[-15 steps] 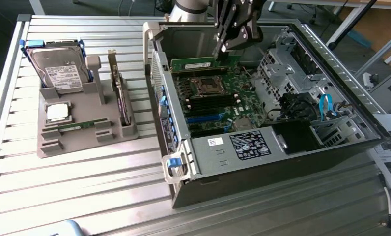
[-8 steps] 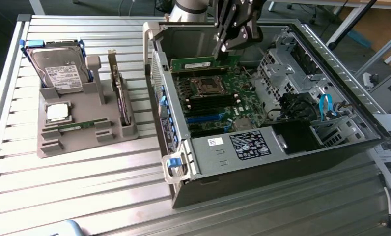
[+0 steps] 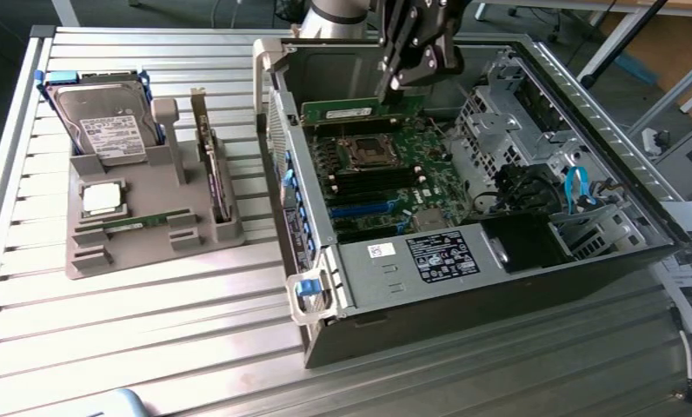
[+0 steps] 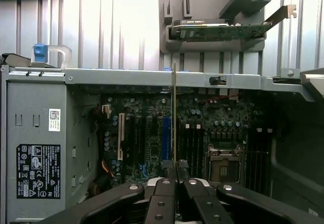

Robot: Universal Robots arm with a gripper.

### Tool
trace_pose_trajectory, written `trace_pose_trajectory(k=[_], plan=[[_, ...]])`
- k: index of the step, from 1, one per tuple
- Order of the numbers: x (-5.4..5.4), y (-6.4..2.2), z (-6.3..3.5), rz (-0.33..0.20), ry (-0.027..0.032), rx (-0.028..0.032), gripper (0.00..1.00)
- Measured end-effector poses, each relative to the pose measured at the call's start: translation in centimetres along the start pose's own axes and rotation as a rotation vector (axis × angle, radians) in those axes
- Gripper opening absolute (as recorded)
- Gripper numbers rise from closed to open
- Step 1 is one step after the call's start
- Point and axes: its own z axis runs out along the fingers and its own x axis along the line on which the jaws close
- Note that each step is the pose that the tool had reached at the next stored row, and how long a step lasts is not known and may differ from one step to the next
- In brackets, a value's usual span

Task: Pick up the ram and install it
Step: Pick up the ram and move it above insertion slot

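Gripper (image 3: 396,87) is clamped nearly shut on the ram (image 3: 346,111), pinching the green stick between its middle and one end. The stick hangs long side level in the upper middle of the exterior view, inside the open computer case (image 3: 485,295), above the far edge of the motherboard (image 3: 387,178) and just beyond the processor socket (image 3: 363,149). It looks clear of the board and not seated in anything. Judged step: carrying the stick to the long dark memory slots (image 3: 375,181) near the socket. Doing it well likely means keeping the stick parallel to the chosen slot with its contact edge facing the board, lining it up along the slot's length before lowering, coming straight down without twisting, and staying off the socket and the cables (image 3: 572,187) toward the exterior view's right. The wrist view gives the ram (image 4: 174,113) edge-on, a thin line running out from the gripper (image 4: 174,169) across the board, so sideways alignment against the slots can be read there, though which slot it matches cannot be told. The exterior view gives the stick's broad face and its height over the board, plus the grey holder (image 3: 149,252) on the table (image 3: 149,339) at the exterior view's left, carrying a hard drive (image 3: 109,122) and an upright card (image 3: 213,165).
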Motion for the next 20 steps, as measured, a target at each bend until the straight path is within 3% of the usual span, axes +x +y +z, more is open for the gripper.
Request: trace_pose_trajectory(k=[3,8,15,20], plan=[[0.01,0.00,-0.01,0.000,-0.0101,0.0003,0.12],[0.01,-0.03,0.02,0.003,-0.0142,0.0006,0.12],[0.02,-0.06,0.03,0.006,-0.0148,0.0000,0.12],[0.03,-0.34,0.03,0.007,-0.0150,-0.0109,0.12]])
